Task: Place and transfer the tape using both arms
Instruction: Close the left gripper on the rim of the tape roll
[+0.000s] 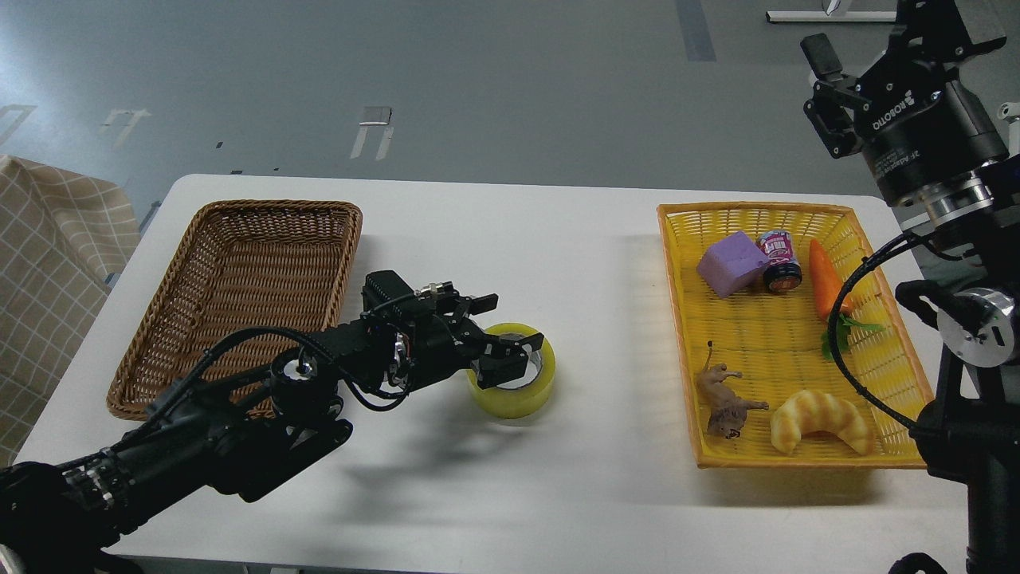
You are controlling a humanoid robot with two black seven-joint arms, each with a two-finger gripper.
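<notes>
The yellow tape roll (pixel 519 399) lies flat on the white table (pixel 558 239), a little left of centre, with its grey-white core facing up. My left gripper (pixel 505 325) reaches in from the left and is open over the roll. One finger hangs over the core and the other sits beyond the roll's far-left rim, so the jaws straddle the roll's wall. My right gripper (pixel 822 92) is open and empty, held high at the top right, above the far corner of the yellow basket (pixel 677 319).
A brown wicker basket (pixel 239 271) stands at the left, partly behind my left arm. The yellow basket holds a purple block (pixel 731 263), a small can (pixel 779 259), a carrot (pixel 825 279), a toy animal (pixel 721 399) and a croissant toy (pixel 821 421). A checked cloth (pixel 48 263) lies off the left edge.
</notes>
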